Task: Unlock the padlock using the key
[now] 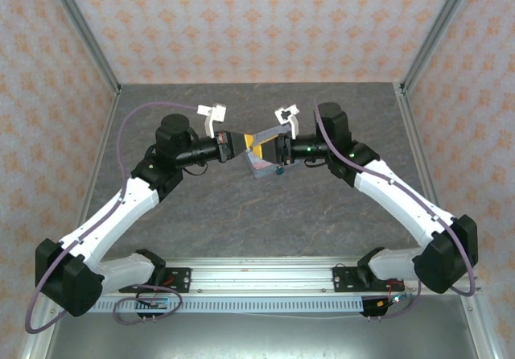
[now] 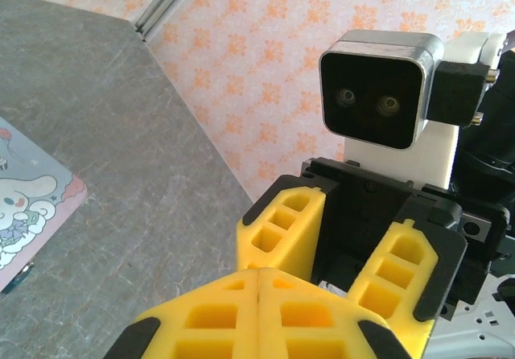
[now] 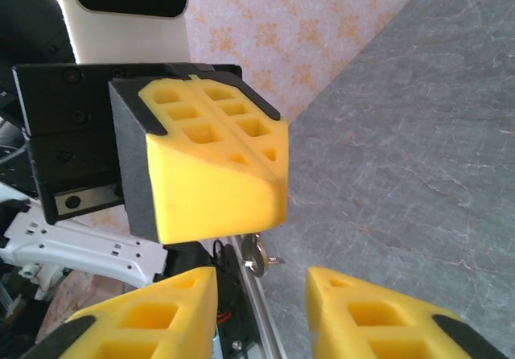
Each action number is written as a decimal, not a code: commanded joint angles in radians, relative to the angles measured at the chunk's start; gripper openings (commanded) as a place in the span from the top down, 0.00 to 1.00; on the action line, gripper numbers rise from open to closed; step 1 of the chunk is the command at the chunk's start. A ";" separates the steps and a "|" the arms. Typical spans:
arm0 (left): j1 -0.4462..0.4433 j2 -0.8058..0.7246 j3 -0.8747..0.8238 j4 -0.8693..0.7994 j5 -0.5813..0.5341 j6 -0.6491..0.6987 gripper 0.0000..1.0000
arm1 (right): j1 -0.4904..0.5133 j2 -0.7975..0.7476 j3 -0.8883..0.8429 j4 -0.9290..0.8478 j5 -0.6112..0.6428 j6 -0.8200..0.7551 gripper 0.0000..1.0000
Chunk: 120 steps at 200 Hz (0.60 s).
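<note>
Left gripper (image 2: 257, 282): jaws pressed together, small metal key (image 3: 259, 254) just beneath them, grip unclear. Right gripper (image 3: 261, 282): jaws well apart, nothing between.

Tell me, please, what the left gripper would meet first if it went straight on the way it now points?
The right gripper: the left gripper, shut, points into the gap between the other's open fingers, directly ahead. It looks close, though the depth is hard to judge.

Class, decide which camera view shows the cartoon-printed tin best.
The left wrist view: the tin sits at its left edge, close enough to read the cartoon print, though cropped. The top external view shows the tin as a small grey-blue slab, print unreadable.
</note>
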 commanded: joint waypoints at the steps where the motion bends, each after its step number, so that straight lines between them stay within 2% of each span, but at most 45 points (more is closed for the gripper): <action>1: -0.007 -0.021 0.036 -0.002 -0.007 0.024 1.00 | 0.004 0.001 -0.013 0.107 -0.020 0.042 0.63; 44: -0.007 -0.021 0.040 0.000 -0.018 0.024 1.00 | 0.005 0.045 -0.023 0.203 -0.058 0.115 0.63; 120: -0.007 -0.023 0.035 0.017 -0.053 0.012 1.00 | 0.034 0.060 -0.050 0.216 -0.045 0.121 0.64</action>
